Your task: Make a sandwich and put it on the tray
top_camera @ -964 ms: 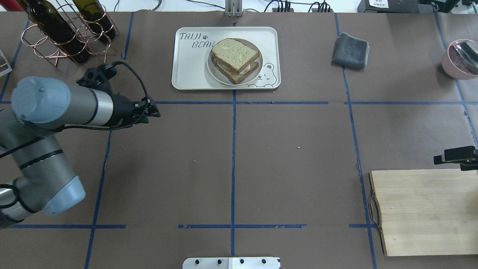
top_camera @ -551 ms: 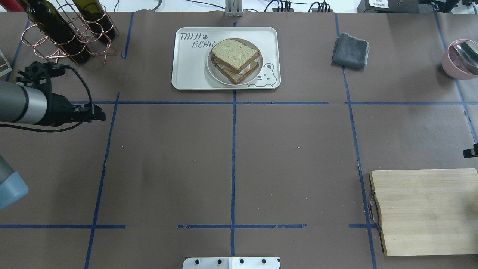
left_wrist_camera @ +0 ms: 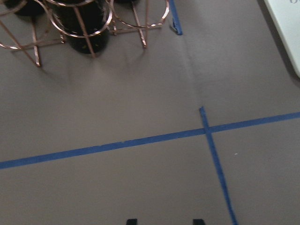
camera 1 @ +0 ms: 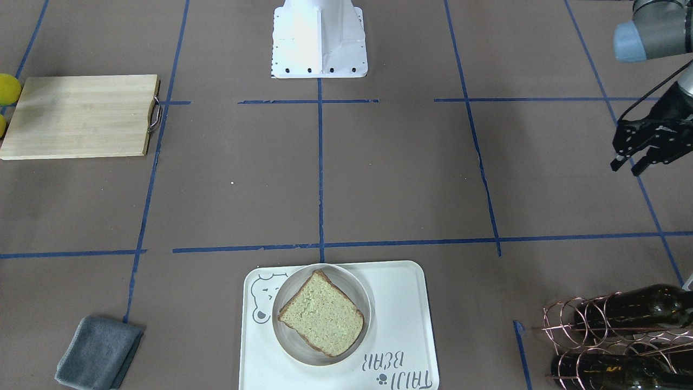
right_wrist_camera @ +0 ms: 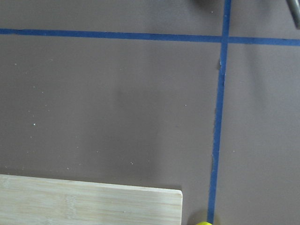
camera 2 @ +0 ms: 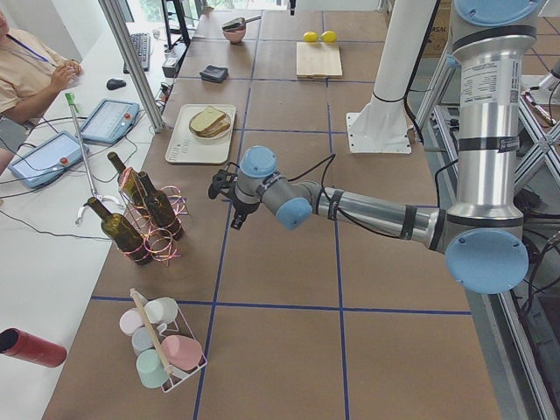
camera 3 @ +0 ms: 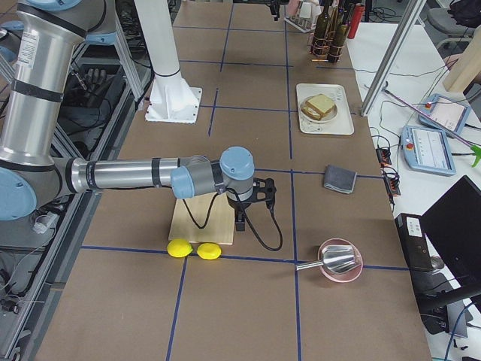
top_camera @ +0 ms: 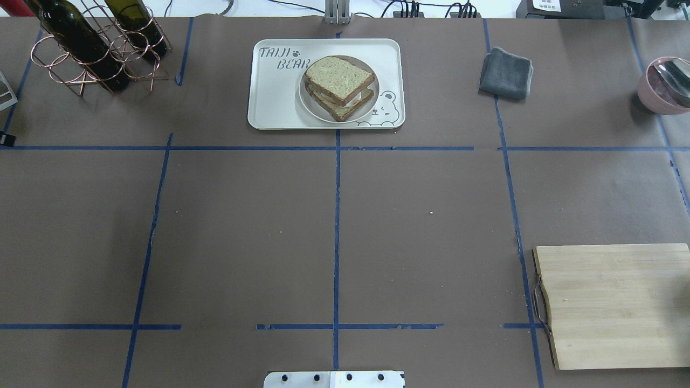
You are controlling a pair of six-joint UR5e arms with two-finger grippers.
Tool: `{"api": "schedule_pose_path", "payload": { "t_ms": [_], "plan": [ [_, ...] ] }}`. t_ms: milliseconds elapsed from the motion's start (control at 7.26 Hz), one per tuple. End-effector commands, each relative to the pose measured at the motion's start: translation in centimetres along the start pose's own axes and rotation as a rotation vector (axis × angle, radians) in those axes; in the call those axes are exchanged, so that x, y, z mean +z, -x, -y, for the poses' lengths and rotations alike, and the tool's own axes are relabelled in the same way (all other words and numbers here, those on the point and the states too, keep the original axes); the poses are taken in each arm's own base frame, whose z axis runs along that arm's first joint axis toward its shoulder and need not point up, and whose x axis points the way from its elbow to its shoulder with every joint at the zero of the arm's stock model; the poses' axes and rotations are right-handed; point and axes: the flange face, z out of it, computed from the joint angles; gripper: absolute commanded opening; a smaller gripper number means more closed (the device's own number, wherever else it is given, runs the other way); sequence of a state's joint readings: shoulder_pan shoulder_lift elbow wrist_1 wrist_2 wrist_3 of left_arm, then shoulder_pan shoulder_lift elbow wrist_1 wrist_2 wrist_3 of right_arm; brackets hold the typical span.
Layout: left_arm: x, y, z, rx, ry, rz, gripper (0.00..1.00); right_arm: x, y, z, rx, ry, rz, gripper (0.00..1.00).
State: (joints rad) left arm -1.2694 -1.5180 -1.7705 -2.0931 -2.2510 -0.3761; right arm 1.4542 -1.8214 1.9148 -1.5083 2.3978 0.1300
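The sandwich, two brown-crusted bread slices with white egg showing between, sits on a round off-white plate. The plate rests on the cream tray with the bear drawing, at the table's far middle. In the front-facing view only the top slice shows, on the tray. My left gripper is open and empty, hovering far to the tray's left near the bottle rack. Its fingertips stand apart over bare table. My right gripper hangs by the cutting board's far edge, open and empty.
A copper rack with wine bottles stands at the far left. A grey cloth and a pink bowl with a spoon lie at the far right. A wooden cutting board is near right, with two lemons beside it.
My left arm has swung away leftward and almost out of the overhead view. My right gripper has left that view at the right edge. The sandwich and tray have not moved.
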Motion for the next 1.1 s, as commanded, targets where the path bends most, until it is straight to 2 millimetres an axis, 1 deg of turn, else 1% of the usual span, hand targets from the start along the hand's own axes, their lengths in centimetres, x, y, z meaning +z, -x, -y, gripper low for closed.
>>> {"api": "schedule_pose_path", "payload": {
  "t_ms": [0, 138, 275, 413, 551, 689, 826, 964],
  "plan": [
    [-4.9, 9.3, 1.2, 0.039, 0.12, 0.095, 0.49, -3.2, -2.7, 4.0, -0.067, 0.073, -0.03, 1.0],
    [-6.8, 13.4, 1.3, -0.04, 0.173, 0.106, 0.5, -3.4, -3.5, 5.9, -0.063, 0.088, -0.032, 1.0],
    [-6.8, 14.4, -0.6, -0.099, 0.22, 0.023, 0.77, -3.0, -4.1, 7.3, -0.052, 0.095, -0.028, 1.0],
    [-6.2, 13.7, -5.3, -0.158, 0.237, -0.098, 1.0, -3.1, -4.0, 8.1, -0.052, 0.092, -0.028, 1.0],
    [-6.3, 13.7, -6.3, -0.169, 0.238, -0.114, 1.0, -3.0, -3.7, 8.2, -0.047, 0.093, -0.03, 1.0],
    [-6.4, 13.5, -6.5, -0.134, 0.218, -0.105, 1.0, -2.8, -3.5, 8.2, -0.05, 0.098, -0.03, 1.0],
    [-5.7, 14.5, -6.9, -0.104, 0.203, -0.068, 1.0, -2.8, -3.4, 8.2, -0.048, 0.097, -0.026, 1.0],
    [-5.4, 15.5, -6.7, -0.1, 0.221, 0.002, 1.0, -2.7, -3.3, 8.3, -0.054, 0.098, -0.027, 1.0]
  ]
}}
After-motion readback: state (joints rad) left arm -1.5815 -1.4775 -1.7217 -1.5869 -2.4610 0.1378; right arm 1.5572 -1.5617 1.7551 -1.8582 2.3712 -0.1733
